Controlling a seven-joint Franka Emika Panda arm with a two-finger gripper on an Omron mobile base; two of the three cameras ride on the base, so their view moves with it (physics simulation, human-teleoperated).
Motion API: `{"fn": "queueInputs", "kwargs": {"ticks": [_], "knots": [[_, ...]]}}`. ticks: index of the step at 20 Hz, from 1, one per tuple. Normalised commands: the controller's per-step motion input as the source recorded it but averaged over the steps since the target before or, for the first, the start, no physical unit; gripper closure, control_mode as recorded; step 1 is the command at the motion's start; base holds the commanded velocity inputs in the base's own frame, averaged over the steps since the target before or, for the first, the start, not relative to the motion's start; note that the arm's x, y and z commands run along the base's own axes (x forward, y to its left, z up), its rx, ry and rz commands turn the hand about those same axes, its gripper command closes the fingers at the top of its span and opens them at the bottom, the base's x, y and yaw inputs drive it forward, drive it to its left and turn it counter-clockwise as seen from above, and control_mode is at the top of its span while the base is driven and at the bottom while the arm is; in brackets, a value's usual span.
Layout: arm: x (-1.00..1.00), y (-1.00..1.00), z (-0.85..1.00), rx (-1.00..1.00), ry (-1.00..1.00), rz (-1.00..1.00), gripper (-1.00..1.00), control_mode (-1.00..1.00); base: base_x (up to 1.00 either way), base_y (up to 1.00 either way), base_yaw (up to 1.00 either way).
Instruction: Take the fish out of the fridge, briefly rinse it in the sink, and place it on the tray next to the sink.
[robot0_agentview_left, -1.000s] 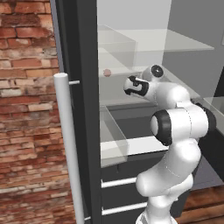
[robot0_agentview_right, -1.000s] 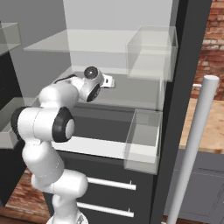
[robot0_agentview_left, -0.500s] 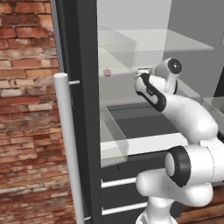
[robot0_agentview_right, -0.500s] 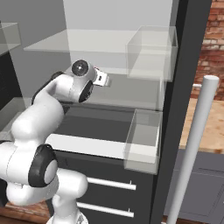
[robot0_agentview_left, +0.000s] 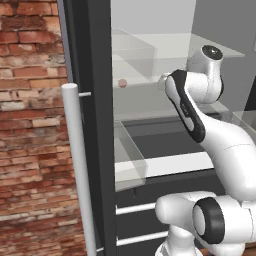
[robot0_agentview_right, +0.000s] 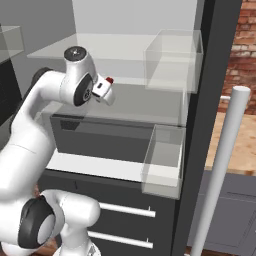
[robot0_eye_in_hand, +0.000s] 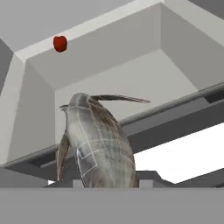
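The fingers are closed around the fish (robot0_eye_in_hand: 98, 144), which rises straight out from between them in the hand view, its long axis running along the line of the fingers and its fins spread at the far end. Held this way, it is already off the glass shelf (robot0_agentview_left: 150, 95), inside the open fridge (robot0_agentview_right: 210, 100). Beyond the fish, further back, sits a small red ball (robot0_eye_in_hand: 60, 43). No writing or brand marks can be read anywhere.

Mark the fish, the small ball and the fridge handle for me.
fish (robot0_eye_in_hand: 100, 144): hand view, mid-body.
ball (robot0_agentview_left: 122, 83): left base view, its centre.
fridge handle (robot0_agentview_left: 78, 165): left base view, middle of the bar.
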Motion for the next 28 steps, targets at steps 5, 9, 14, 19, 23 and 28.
{"fn": "queueInputs", "kwargs": {"ticks": [5,9,14,19,23,28], "knots": [[-1.0,0.15,0.0,0.09,0.29,-0.03,1.0,-1.0,0.0,0.0,0.0],[-1.0,0.0,0.34,0.04,-0.01,-0.04,1.0,-1.0,0.0,0.0,0.0],[-1.0,0.06,0.2,-0.02,-0.23,-0.02,1.0,-1.0,0.0,0.0,0.0],[-1.0,0.22,-0.01,-0.12,-0.27,-0.02,1.0,-1.0,0.0,0.0,0.0],[-0.75,0.15,-0.16,0.0,-0.1,-0.19,1.0,1.0,-0.25,0.05,-0.13],[0.0,0.0,0.0,0.0,0.0,0.0,1.0,1.0,-0.99,0.34,-0.78]]}}
